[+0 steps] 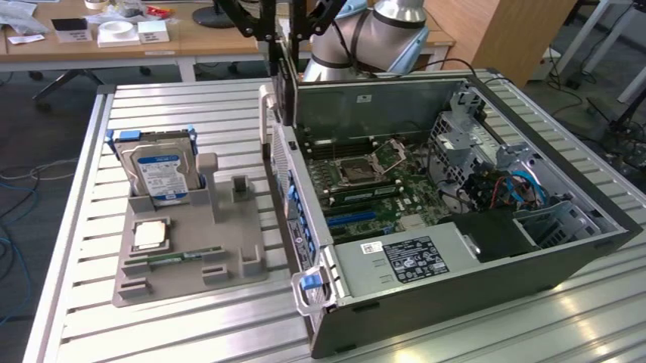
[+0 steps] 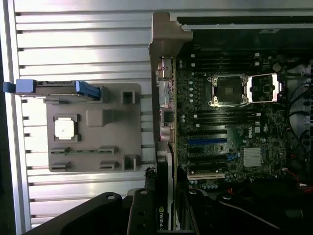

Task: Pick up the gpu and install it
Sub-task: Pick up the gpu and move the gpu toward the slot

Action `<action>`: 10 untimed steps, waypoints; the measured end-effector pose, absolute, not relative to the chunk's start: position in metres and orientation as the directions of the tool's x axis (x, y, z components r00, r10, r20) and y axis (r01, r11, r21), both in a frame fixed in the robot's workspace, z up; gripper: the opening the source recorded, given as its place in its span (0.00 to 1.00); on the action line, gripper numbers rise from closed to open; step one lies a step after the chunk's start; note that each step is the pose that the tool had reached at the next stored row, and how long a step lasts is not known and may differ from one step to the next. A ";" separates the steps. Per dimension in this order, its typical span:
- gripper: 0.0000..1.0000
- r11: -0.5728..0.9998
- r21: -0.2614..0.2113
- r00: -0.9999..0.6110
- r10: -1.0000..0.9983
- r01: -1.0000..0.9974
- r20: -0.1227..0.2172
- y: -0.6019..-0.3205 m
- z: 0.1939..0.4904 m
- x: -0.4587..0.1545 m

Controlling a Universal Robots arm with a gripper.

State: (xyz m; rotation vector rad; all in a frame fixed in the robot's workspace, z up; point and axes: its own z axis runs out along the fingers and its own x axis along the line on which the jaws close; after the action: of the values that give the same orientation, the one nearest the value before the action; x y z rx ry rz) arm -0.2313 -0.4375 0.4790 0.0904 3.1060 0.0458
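Claw (image 1: 278, 30): clenched on gpu (image 1: 284, 91), top centre of the frame.
Edge: gpu hangs over case (image 1: 454, 291) wall, exterior view's left.
Wrist view: gpu edge-on.

Hard drive (image 1: 159, 172) upright in grey tray (image 1: 247, 265), beside open computer case (image 1: 474, 291); slatted table (image 1: 172, 106) beneath.

**Layout: tray on the exterior view's left, case on its right**

The counter (image 1: 202, 98) carries a parts tray (image 1: 247, 265) with the open case (image 1: 474, 280) just beside it. On the tray, the hard drive (image 1: 159, 170) stands upright at the far end, the CPU (image 1: 150, 234) lies flat nearer the camera, and the memory stick (image 1: 177, 257) lies nearer still. In the case, the motherboard (image 1: 374, 189) sits on the floor and the power supply (image 1: 404, 261) at the near end. The gpu (image 1: 283, 87) hangs in the gripper (image 1: 283, 34) over the case's tray-side wall, at the far end.
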 end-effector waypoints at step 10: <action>0.27 0.998 0.031 -0.998 0.058 0.057 -0.033 -0.431 0.479 -0.206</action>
State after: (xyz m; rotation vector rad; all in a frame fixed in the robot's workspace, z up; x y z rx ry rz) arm -0.2060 -0.4307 0.4789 0.0898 3.1059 0.0459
